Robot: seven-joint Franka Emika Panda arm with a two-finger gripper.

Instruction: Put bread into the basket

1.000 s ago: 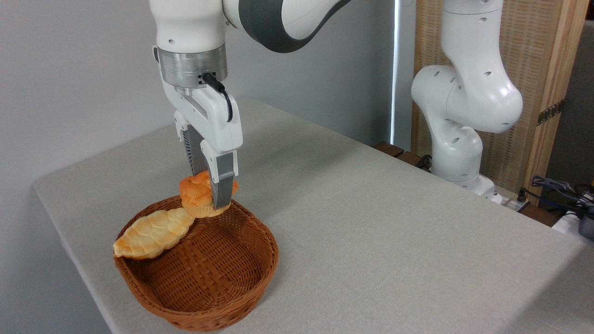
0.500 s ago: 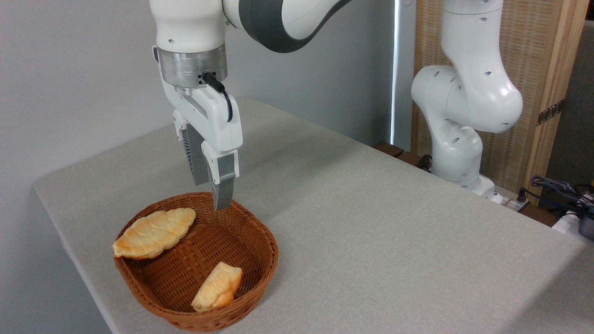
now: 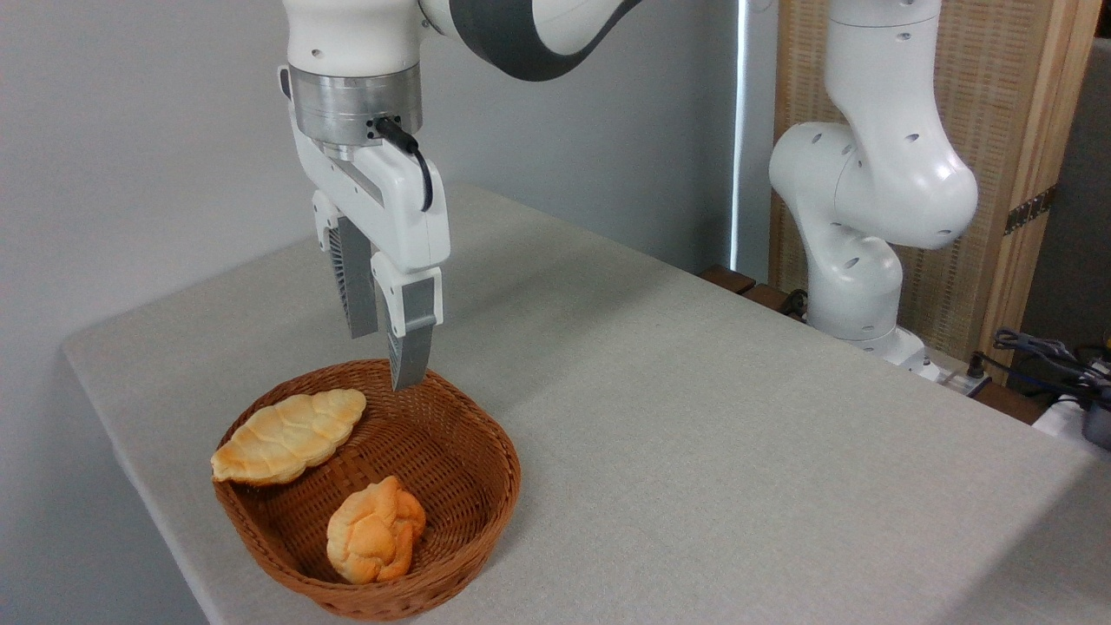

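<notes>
Since a second ago, when the hand (image 3: pixel 386 360) gripped the bread (image 3: pixel 375 530) over the basket (image 3: pixel 486 486), the bread has dropped to the basket's floor, toward its near side, knotted top showing. Empty now, the hand hangs above the basket's far rim with its fingers (image 3: pixel 408 334) apart. At the basket's left edge, a pale ridged loaf (image 3: pixel 286 436) leans on the rim. Grey desk (image 3: pixel 694 434) carries the basket.

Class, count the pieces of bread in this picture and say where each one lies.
2. The knotted bun lies on the basket floor, near the front; the leaf-shaped loaf leans on the left rim. None seems hidden.
</notes>
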